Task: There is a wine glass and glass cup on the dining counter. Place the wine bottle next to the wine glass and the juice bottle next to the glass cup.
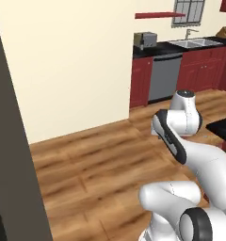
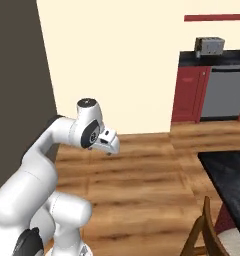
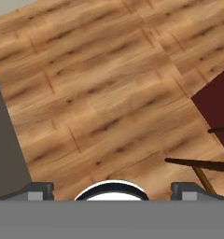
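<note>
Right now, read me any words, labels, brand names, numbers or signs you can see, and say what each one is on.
None can be read.
Toaster: no marking visible.
Dishwasher: plain grey front, no lettering.
Red cabinets: no labels.
Robot arm: no lettering visible.

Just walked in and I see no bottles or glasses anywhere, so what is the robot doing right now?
Nothing is being handled at this moment. The white arm is folded over the wooden plank floor, and its two-finger gripper looks down at bare planks with nothing between its widely spaced tips. A corner of the black marbled dining counter lies to the right, with a wooden chair beside it. Red cabinets and a sink stand at the far wall.
</note>
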